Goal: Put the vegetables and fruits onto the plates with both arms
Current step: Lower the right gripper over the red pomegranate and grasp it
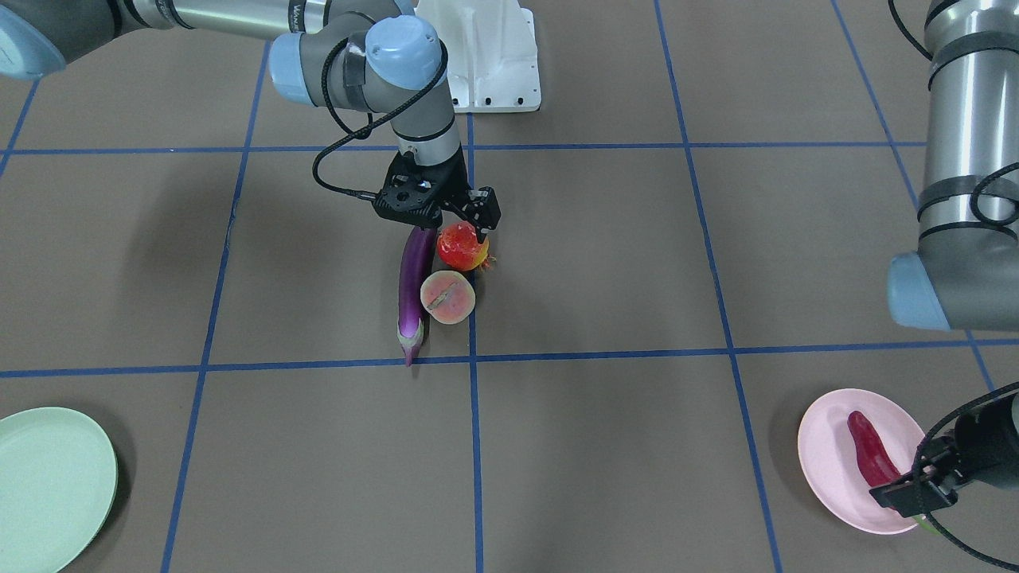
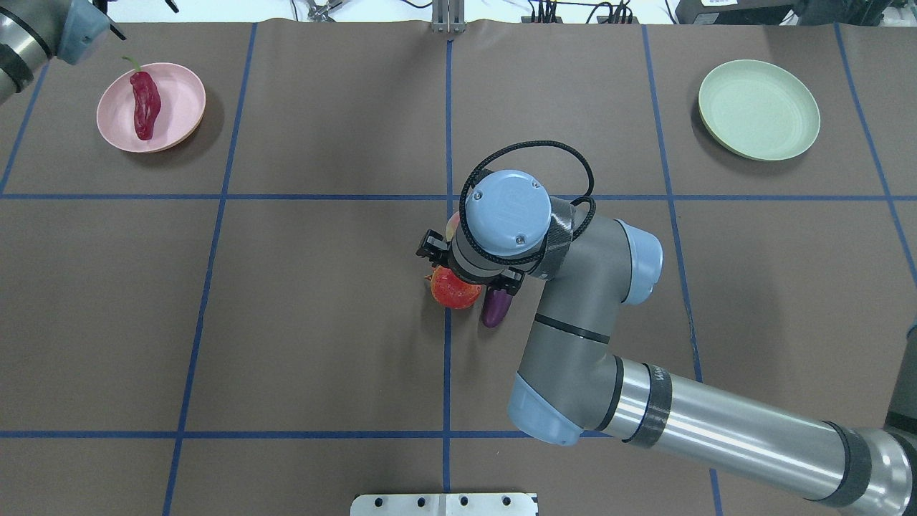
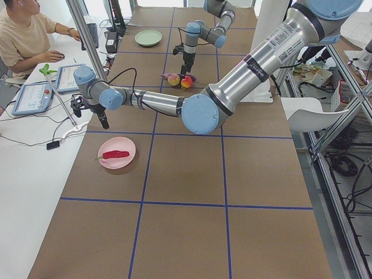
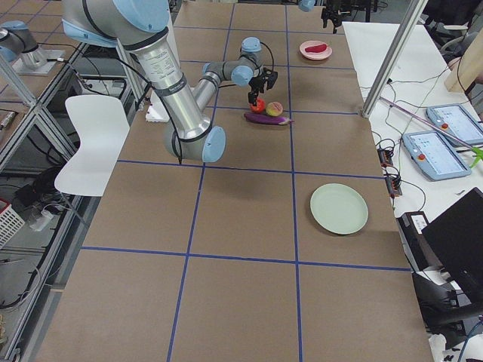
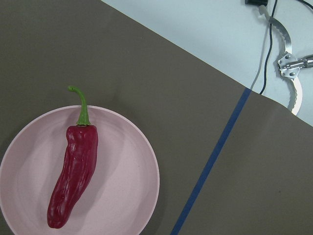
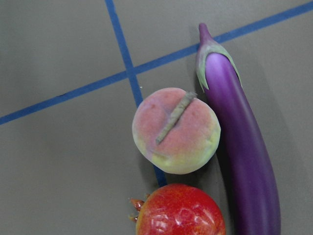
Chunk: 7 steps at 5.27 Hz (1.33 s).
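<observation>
**Robot sorts produce:** The right tool (image 1: 459,225) hangs over a cluster of produce at the middle of the brown desk (image 1: 605,446). Its fingers are spread apart on either side of the top of a red-orange pomegranate (image 1: 460,248); whether they touch the fruit cannot be told. Just beyond the pomegranate, on the side far from the robot, a whole peach lies on a blue tape line (image 1: 474,446), a brownish slit across it. A long purple eggplant (image 1: 414,286) lies alongside both fruits on the robot's right and touches the peach. Its pale stem end points away from the robot and reaches another line. All three rest on the desk, on neither plate.

Seen from over the robot's shoulders, a wrinkled red chili pepper (image 1: 869,458) lies on the pink plate (image 1: 824,450) at the desk's far left corner, its green stem curling out past the rim. The left tool (image 1: 911,492) hovers above the plate's outer edge, apart from the pepper. Its fingers are spread. The green plate (image 1: 48,485) sits at the far right corner, well apart from the produce. A person (image 3: 23,35) sits at a white side table (image 3: 29,174) beyond the desk's left end.
</observation>
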{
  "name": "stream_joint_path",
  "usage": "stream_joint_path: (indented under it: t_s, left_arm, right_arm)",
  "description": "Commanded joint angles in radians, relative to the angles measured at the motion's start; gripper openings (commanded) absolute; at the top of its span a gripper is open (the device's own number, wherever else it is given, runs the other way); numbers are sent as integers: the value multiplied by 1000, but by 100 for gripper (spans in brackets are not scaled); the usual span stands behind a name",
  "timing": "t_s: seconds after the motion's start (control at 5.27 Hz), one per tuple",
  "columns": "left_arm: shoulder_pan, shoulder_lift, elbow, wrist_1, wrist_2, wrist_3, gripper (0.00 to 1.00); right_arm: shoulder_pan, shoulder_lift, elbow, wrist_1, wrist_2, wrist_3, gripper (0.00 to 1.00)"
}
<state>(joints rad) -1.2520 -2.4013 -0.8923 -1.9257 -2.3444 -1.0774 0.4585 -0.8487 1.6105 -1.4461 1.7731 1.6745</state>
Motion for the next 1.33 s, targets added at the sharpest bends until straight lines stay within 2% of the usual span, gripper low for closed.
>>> stream_joint_path:
  t_s: [0.0,0.57,0.95,1.14]
  left_arm:
    - [8,1,-4,-3,2,-16,100]
    - [17,2,-25,-3,4,-68,100]
    - [20,2,-39,-3,4,-95,100]
    - [22,2,-45,-3,4,-102,100]
  right_arm:
    - [-9,0,-43,97,-15,46,100]
    - [-24,-9,-52,98,-14,53,99]
    - [-29,-12,-55,96,-15,51,59]
    - [-30,-9,-54,99,-15,56,11]
